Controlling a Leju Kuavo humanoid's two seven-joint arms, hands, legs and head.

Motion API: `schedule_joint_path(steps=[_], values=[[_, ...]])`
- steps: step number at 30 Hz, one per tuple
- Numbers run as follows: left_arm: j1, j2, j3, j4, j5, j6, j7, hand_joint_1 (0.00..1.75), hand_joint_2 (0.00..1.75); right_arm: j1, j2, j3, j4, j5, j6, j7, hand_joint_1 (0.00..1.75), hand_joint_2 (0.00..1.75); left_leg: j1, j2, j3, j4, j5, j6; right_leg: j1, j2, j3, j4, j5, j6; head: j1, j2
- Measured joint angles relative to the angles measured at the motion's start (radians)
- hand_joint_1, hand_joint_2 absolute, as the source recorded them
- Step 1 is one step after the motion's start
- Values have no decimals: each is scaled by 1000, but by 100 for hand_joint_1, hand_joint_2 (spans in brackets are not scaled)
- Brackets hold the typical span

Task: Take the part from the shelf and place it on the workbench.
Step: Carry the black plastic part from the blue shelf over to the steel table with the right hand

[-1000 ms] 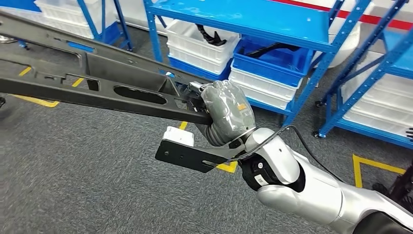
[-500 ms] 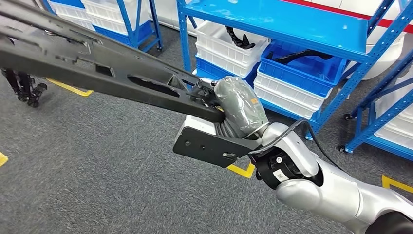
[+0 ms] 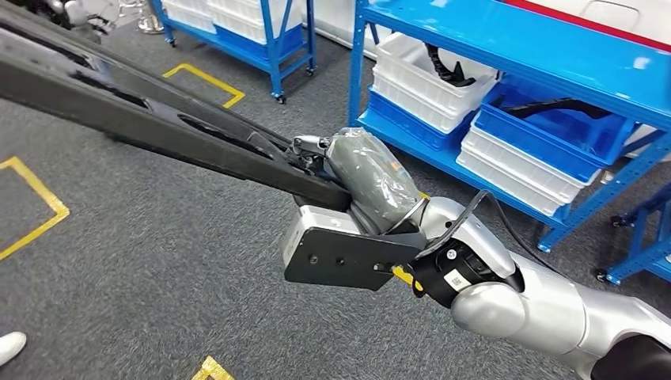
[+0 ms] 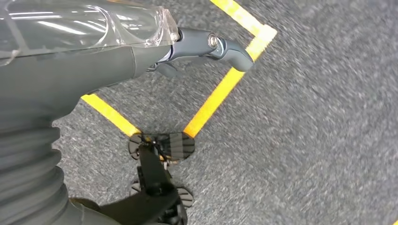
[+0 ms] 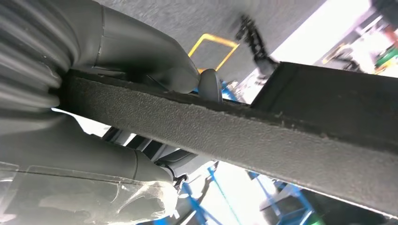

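A long black plastic part [image 3: 142,119] stretches from the upper left of the head view down to my right hand [image 3: 360,178], which grips its near end above the grey carpet. In the right wrist view the part's rough black edge [image 5: 211,129] crosses the picture, clamped between the thumb [image 5: 155,63] and the fingers of my right hand [image 5: 94,126]. My left hand [image 4: 94,51] hangs over the floor with its fingers [image 4: 220,47] extended and nothing in them.
A blue shelf rack [image 3: 554,47] with white bins [image 3: 431,75] and a blue bin [image 3: 554,131] stands at the upper right. A second blue rack [image 3: 261,32] stands at the top middle. Yellow floor tape [image 3: 36,202] marks the carpet. A person's white shoe [image 3: 9,347] shows at the lower left.
The whole scene has shifted right as the camera turns left; the racks slide toward the right edge. My right hand keeps its grip on the black part.
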Motion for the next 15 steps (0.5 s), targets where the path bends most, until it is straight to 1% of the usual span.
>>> schedule_joint_path(steps=[1, 2, 3, 4, 5, 6, 7, 8, 9, 10, 11, 12, 13, 14, 15], values=[[1, 6, 4, 0, 0, 2, -2, 0, 175, -1, 2, 3, 1, 0, -5, -4, 175, 175, 1, -9, 0, 0, 2, 4, -2, 24, -20, 52, -33, 2, 1, 0], [1, 11, 7, 0, 0, 4, -3, 0, 175, -1, 4, 7, 2, 0, -10, -7, 175, 175, 1, -19, -1, 0, 3, 6, -3, 46, -50, 122, -71, 3, 2, 0], [1, 17, 10, 0, -1, 7, -2, 0, 175, 0, 4, 12, 3, 0, -16, -10, 175, 175, 0, -29, -1, 0, 4, 7, -3, 57, -82, 195, -103, 2, 3, 0], [2, 23, 13, 0, -3, 9, 1, 0, 175, 4, 5, 17, 4, 1, -21, -13, 175, 175, -2, -40, -1, 0, 4, 7, -3, 63, -108, 253, -122, 1, 4, 0], [4, 29, 15, 0, -5, 11, 5, 0, 175, 8, 6, 21, 5, 3, -23, -15, 175, 175, -4, -51, -1, 0, 4, 8, -2, 65, -121, 277, -121, -2, 4, 0], [6, 34, 16, 0, -8, 14, 10, 0, 175, 12, 8, 26, 6, 6, -25, -15, 175, 175, -5, -63, -1, 0, 5, 8, -1, 67, -116, 261, -101, -7, 4, 0], [8, 40, 17, 0, -10, 16, 15, 0, 175, 14, 9, 29, 6, 9, -27, -16, 175, 175, -6, -75, 0, 0, 5, 8, 0, 75, -92, 206, -66, -13, 4, 0], [9, 44, 17, 0, -12, 19, 20, 0, 175, 15, 10, 32, 6, 12, -27, -16, 175, 175, -5, -87, 0, 0, 5, 7, 1, 94, -60, 131, -26, -22, 4, 0], [10, 48, 18, 0, -15, 21, 27, 0, 175, 17, 11, 35, 6, 16, -29, -16, 175, 175, -6, -98, -1, 0, 6, 6, 2, 117, -30, 63, 3, -29, 3, 0], [10, 52, 18, 0, -19, 23, 34, 0, 175, 21, 11, 37, 6, 20, -31, -16, 175, 175, -5, -107, -4, 1, 7, 3, 4, 137, -7, 12, 21, -34, 3, 0], [11, 56, 18, -1, -22, 26, 42, 0, 175, 26, 11, 38, 6, 23, -34, -15, 175, 175, -2, -115, -8, 0, 10, -2, 5, 150, 3, -14, 26, -35, 3, 0], [14, 60, 18, -1, -25, 29, 50, 0, 175, 33, 11, 38, 6, 26, -37, -14, 175, 175, -1, -124, -11, -1, 13, -7, 7, 148, 6, -21, 24, -34, 2, 0], [19, 65, 17, -1, -28, 31, 55, 0, 175, 40, 11, 37, 6, 28, -38, -13, 175, 175, 1, -131, -14, -3, 15, -14, 6, 140, 6, -26, 25, -34, 3, 0], [25, 68, 17, -2, -30, 33, 58, 0, 175, 45, 11, 37, 6, 28, -38, -12, 175, 175, 0, -120, -18, 0, 13, -19, 4, 130, 7, -31, 27, -35, 3, 0], [28, 71, 16, -3, -32, 34, 60, 0, 175, 48, 10, 36, 5, 29, -38, -11, 175, 175, -1, -99, -27, 15, 2, -24, 2, 120, 8, -36, 30, -37, 2, 0]])
